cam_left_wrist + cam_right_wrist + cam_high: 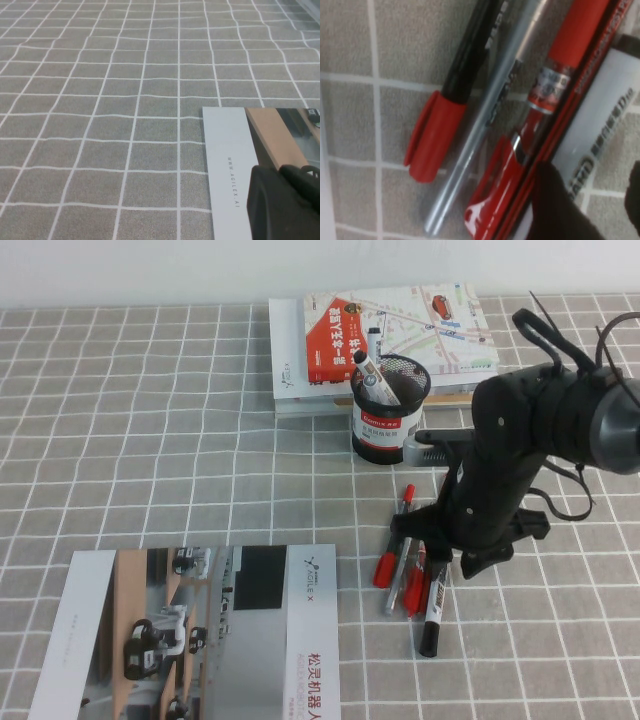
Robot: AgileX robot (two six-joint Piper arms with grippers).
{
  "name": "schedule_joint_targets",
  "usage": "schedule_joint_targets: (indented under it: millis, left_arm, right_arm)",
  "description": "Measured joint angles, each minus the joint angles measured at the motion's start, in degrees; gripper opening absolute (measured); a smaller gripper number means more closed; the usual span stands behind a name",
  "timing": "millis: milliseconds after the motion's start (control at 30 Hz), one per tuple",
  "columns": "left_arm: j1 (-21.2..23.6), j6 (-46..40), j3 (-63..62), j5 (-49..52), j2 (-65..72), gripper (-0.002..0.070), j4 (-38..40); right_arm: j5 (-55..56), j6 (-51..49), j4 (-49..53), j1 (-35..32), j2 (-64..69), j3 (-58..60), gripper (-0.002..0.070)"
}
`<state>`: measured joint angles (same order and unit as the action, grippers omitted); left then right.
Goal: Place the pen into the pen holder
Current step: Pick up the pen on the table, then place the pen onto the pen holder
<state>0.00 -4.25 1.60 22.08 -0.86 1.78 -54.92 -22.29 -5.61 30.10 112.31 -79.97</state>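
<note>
While left gripper (285, 200) idles, right gripper (440, 565) seemingly straddles pen (433, 612).

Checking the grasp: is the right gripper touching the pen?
Cannot tell. In the right wrist view the right gripper brackets the pen, but contact isn't plain. Left gripper hovers over a brochure.

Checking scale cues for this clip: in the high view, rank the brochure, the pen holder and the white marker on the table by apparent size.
1. Brochure, nearest the camera.
2. Pen holder.
3. White marker, partly hidden by the right gripper; left gripper appears only in its wrist view.
</note>
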Motion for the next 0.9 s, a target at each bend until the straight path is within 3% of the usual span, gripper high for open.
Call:
schedule_joint_targets:
  millis: [133, 367, 600, 733, 900]
  left_arm:
    - [0.0, 0.0, 0.0, 0.0, 0.0, -0.0004, 0.0]
    - [0.0, 0.0, 0.0, 0.0, 0.0, -0.0004, 0.0]
    - [0.0, 0.0, 0.0, 0.0, 0.0, -0.0004, 0.0]
    - [0.0, 0.0, 0.0, 0.0, 0.0, -0.0004, 0.0]
    - [0.0, 0.0, 0.0, 0.0, 0.0, -0.0004, 0.0]
  right_arm:
    - [0.4, -0.2, 0.1, 0.0, 1.0, -0.1, 0.0245]
    - [0.7, -0.2, 0.4, 0.0, 1.3, -0.1, 0.0099]
    - [2.9, -0.3, 3.4, 0.4, -2.4, 0.4, 0.0097]
    - [12.4, -0.3, 8.4, 3.2, -12.6, 5.4, 0.0097]
    - [36.3, -0.3, 13.1, 6.6, -27.1, 19.9, 0.0097]
